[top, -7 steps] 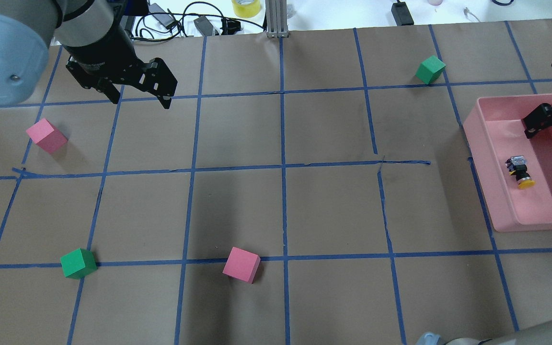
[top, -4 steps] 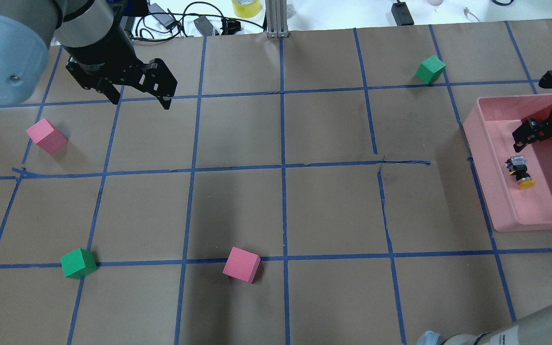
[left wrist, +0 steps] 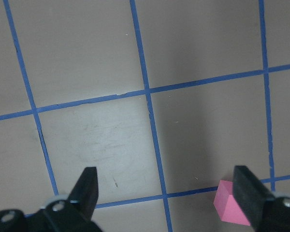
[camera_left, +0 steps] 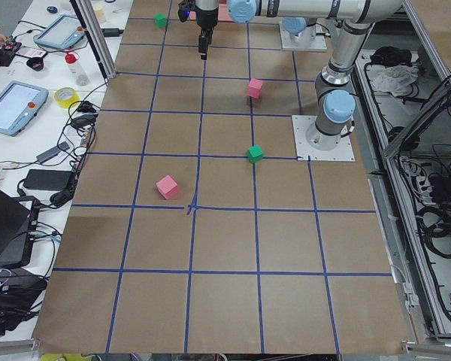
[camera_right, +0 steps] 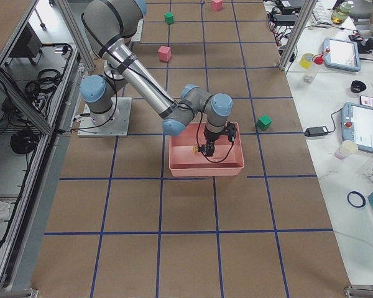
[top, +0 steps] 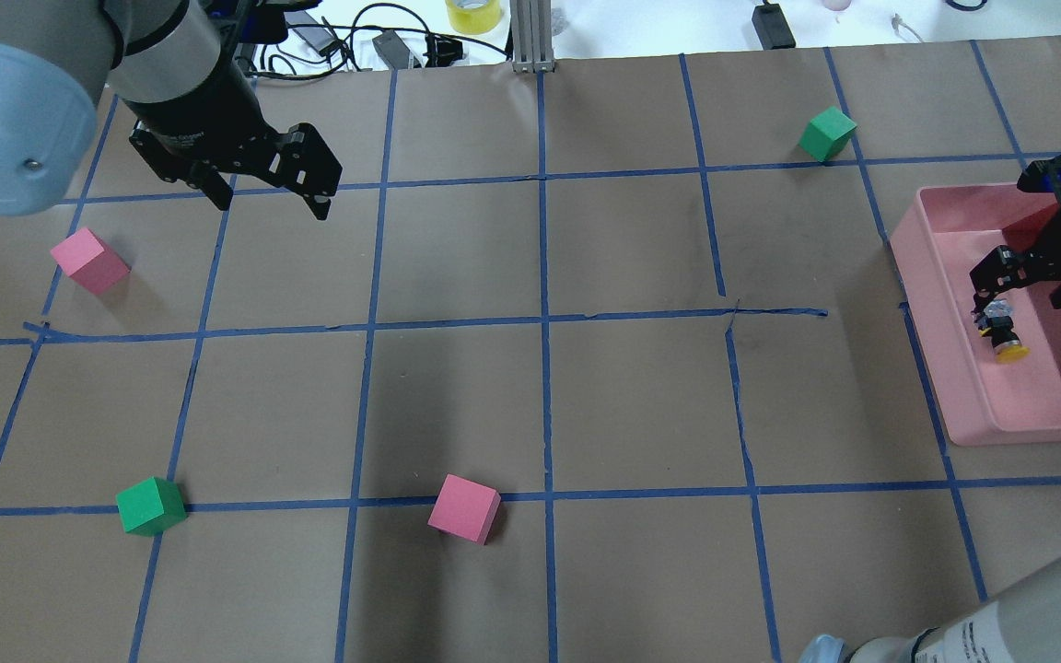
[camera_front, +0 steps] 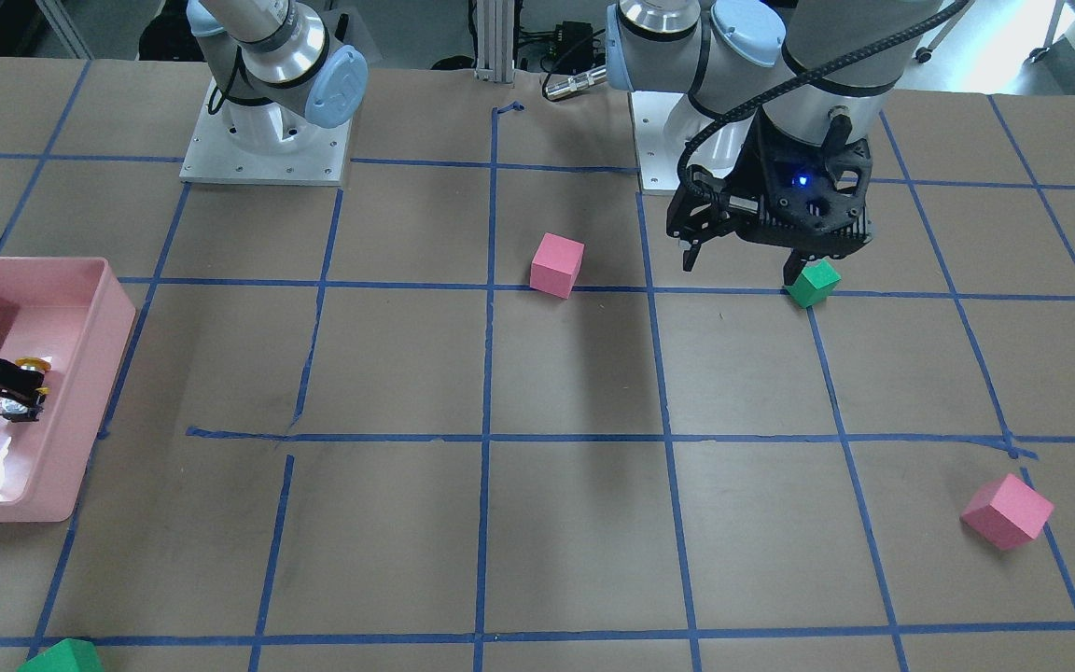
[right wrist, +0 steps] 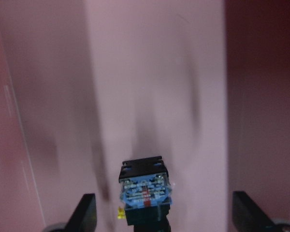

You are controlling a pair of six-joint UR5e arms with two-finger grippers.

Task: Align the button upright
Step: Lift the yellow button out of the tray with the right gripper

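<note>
The button (top: 1000, 330) lies on its side in the pink bin (top: 925, 304) at the right, with its yellow cap pointing toward the robot and its contact block pointing away. My right gripper (top: 1026, 284) is open and low inside the bin, just beyond the block end. In the right wrist view the button (right wrist: 145, 193) sits between the wide-apart fingers (right wrist: 86, 212), block end facing the camera, untouched. It also shows in the front-facing view (camera_front: 22, 390). My left gripper (top: 268, 193) is open and empty, held high over the far left of the table.
There are pink cubes at the left (top: 88, 261) and at the near centre (top: 464, 508). Green cubes sit at the near left (top: 151, 505) and the far right (top: 827, 133). The bin walls surround the right gripper. Cables and tape lie beyond the far edge.
My right gripper has moved down and toward the robot inside the bin, ending close over the button's block end. The button has not moved. The left arm has barely shifted.
</note>
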